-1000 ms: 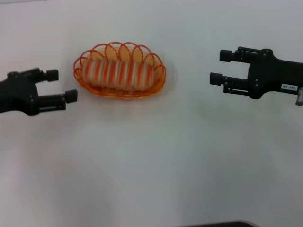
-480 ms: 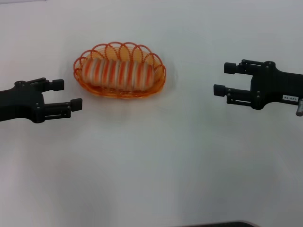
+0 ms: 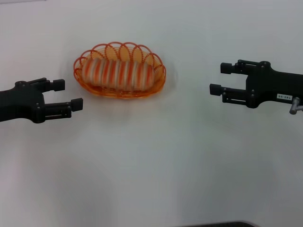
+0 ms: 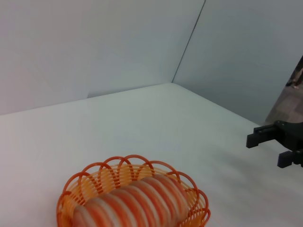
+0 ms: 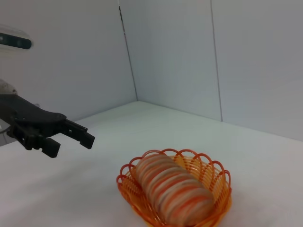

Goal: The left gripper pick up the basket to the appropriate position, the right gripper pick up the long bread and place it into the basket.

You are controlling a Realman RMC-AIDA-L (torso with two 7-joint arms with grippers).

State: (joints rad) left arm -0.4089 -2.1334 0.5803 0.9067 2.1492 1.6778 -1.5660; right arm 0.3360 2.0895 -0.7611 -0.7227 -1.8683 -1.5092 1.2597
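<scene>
The orange wire basket (image 3: 158,78) stands on the white table, left of centre and toward the back. The long striped bread (image 3: 118,72) lies inside it. My left gripper (image 3: 70,94) is open and empty, to the left of the basket and a little nearer, clear of its rim. My right gripper (image 3: 221,79) is open and empty, well to the right of the basket. The left wrist view shows the basket (image 4: 71,189) with the bread (image 4: 135,201) and the right gripper (image 4: 270,149) farther off. The right wrist view shows the basket (image 5: 222,182), the bread (image 5: 173,189) and the left gripper (image 5: 71,142).
The white table (image 3: 151,165) spreads around the basket. Pale walls meet in a corner behind the table (image 4: 189,42). A dark edge (image 3: 213,224) shows at the near side of the head view.
My left gripper has moved slightly toward the near side. My right gripper shifted slightly right, then back left. Basket and bread have not moved.
</scene>
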